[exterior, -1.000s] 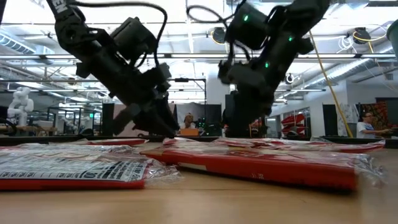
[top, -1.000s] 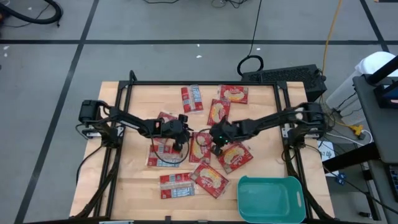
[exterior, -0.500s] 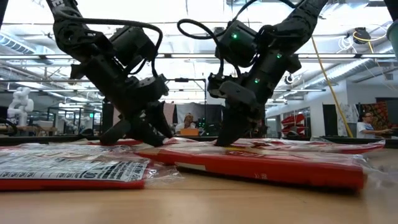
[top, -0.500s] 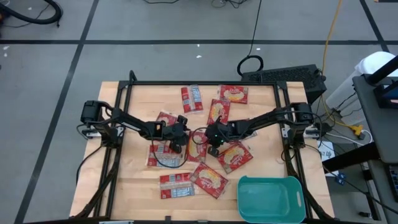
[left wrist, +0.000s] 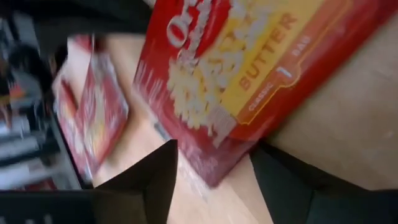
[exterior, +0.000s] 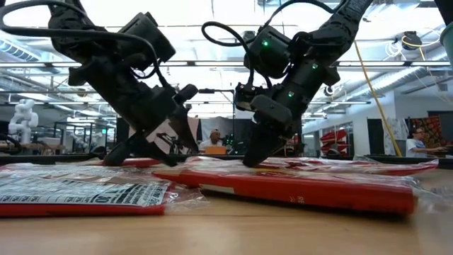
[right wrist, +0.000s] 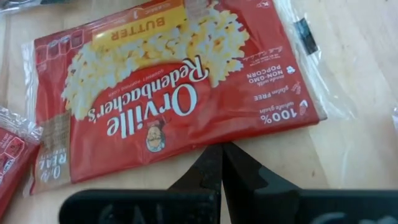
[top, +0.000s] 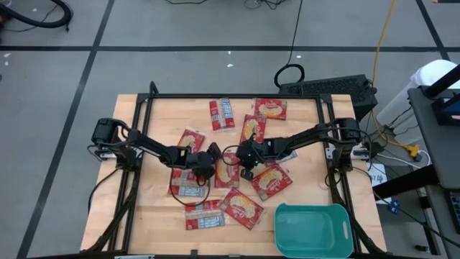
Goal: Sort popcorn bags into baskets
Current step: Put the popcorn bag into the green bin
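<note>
On the wooden table (top: 158, 208), your left gripper (left wrist: 208, 180) stands apart astride a slick, floppy popcorn bag (left wrist: 236, 74); pinch its crimped edge, while your right gripper (right wrist: 222, 163) rests pressed together.

My left wrist feed is motion-smeared, the popcorn bag (left wrist: 230, 81) print barely legible. Low view's blown out by ceiling lights; overhead's evenly lit, shadows soft.

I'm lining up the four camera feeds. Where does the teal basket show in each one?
High view: teal basket at the table's front right corner, empty.
Low view: just a sliver at the upper right edge.
Left wrist view: not in it.
Right wrist view: not in it.
Shared landmark: the popcorn bag between both grippers.
</note>
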Controlling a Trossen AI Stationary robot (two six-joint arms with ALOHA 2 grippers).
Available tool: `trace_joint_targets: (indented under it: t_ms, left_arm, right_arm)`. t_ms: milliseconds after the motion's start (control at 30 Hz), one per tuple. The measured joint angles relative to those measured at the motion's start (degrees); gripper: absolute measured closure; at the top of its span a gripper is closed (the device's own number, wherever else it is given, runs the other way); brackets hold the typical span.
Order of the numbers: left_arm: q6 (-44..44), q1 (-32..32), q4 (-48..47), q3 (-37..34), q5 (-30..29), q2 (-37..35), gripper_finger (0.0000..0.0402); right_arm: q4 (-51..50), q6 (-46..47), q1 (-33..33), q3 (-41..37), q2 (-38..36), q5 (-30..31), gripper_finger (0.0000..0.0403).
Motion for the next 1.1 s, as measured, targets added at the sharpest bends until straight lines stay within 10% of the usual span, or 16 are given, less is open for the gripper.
trace_joint_targets:
  t_ms: [467,1100]
  left_arm:
    - [3.27,1.14,4.61,-0.1,6.63,1.79,0.0384]
    - [5.93,-5.78,12.13,-0.19,-15.38,-9.54,0.0376]
  right_arm:
    - [-0.13,1.6,-0.04,-0.12,-0.61,0.63,0.0403]
    - [-14.43,11.78,6.65,-1.16,-22.91,17.42,0.031]
